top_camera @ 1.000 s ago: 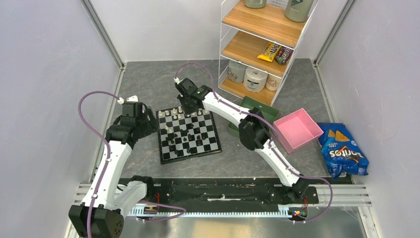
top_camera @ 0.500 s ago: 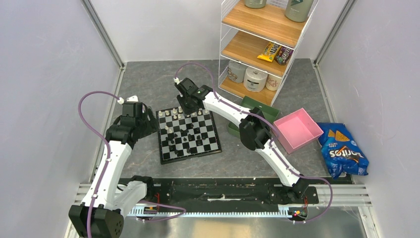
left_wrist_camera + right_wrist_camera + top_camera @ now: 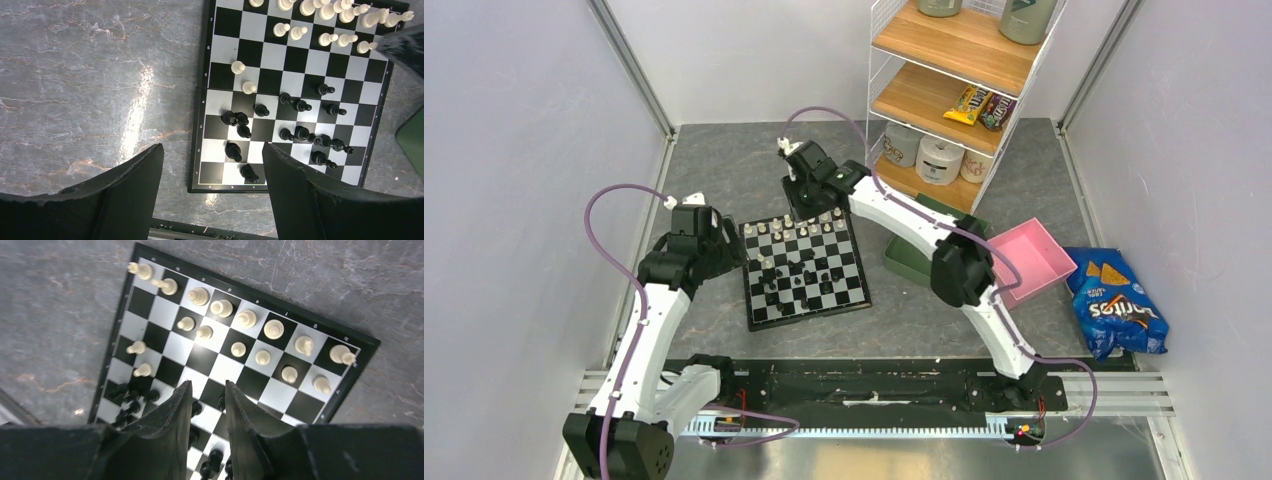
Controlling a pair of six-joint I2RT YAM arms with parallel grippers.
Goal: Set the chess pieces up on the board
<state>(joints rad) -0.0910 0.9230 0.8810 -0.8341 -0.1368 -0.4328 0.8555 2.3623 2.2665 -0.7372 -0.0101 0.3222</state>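
grey marbled counter (image 3: 724,170) carries the chessboard (image 3: 852,293) between the two arms in the top view. cream-white pieces (image 3: 809,228) stand along its far side, and black pieces (image 3: 799,275) are scattered across the middle. the left tool (image 3: 729,250) hangs at the board's left edge. the right tool (image 3: 802,208) hangs over the far edge, above the white rows. a green tray (image 3: 907,258) and a pink tray (image 3: 1034,255) lie right of the board, partly behind the right arm.

left wrist view: the left tool's fingers (image 3: 135,195) stand wide apart, released, with nothing between them, over the counter and the board's near corner. most white pieces sit in the far ranks, and two stand nearer the centre. the black ones cluster untidily in the near half.

right wrist view: the right tool's fingers (image 3: 175,415) are parted by a narrow gap, gripping nothing, above the board's middle. white pieces stand in two ragged rows at the far side. black ones crowd below and left of the fingers.
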